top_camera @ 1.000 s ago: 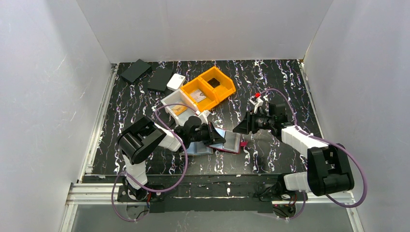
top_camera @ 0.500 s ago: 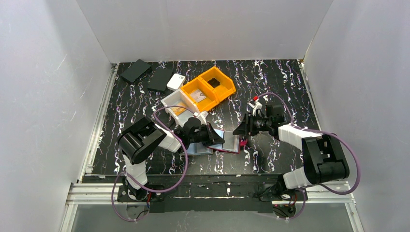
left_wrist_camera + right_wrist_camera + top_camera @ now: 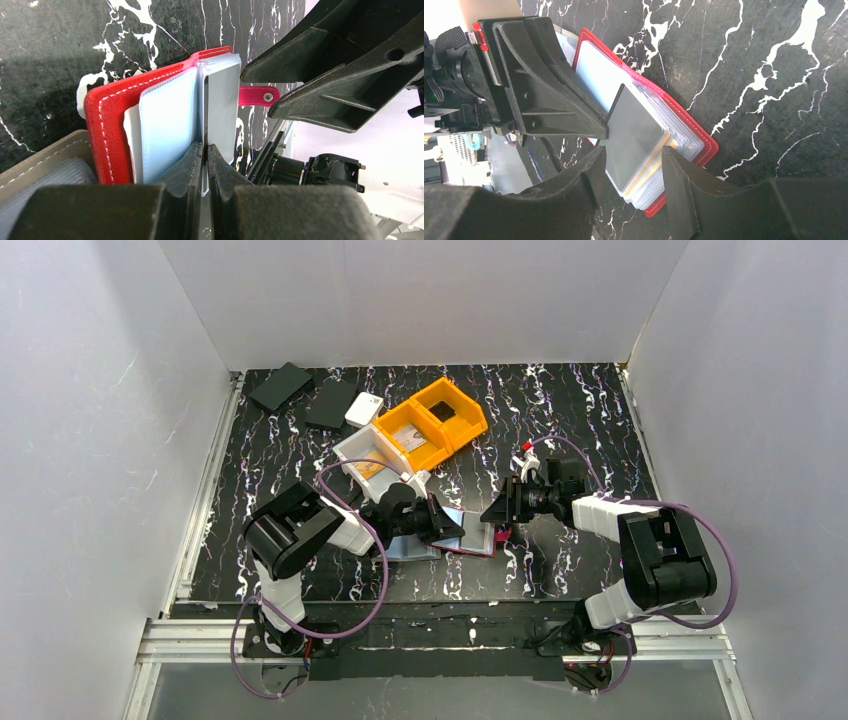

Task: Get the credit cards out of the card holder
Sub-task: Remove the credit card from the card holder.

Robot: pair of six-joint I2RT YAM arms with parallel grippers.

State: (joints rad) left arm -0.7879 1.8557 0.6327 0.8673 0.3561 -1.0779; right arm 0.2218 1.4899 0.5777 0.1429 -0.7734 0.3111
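The red card holder lies open on the black marbled table, its clear sleeves fanned out. My left gripper is shut on the edge of one clear sleeve that holds a grey card, keeping that sleeve lifted off the stack. My right gripper is open. Its fingers straddle the free corner of the grey card's sleeve without touching it. In the top view the two grippers face each other across the holder. A gold card edge shows under the grey one.
A white bin and two orange bins stand just behind the left arm. Two black cases and a small white box lie at the back left. A grey stitched holder lies under the left gripper.
The right arm has drawn its elbow in, and its gripper has come slightly nearer and lower toward the holder's free edge. The left gripper and the lifted sleeve have not moved.
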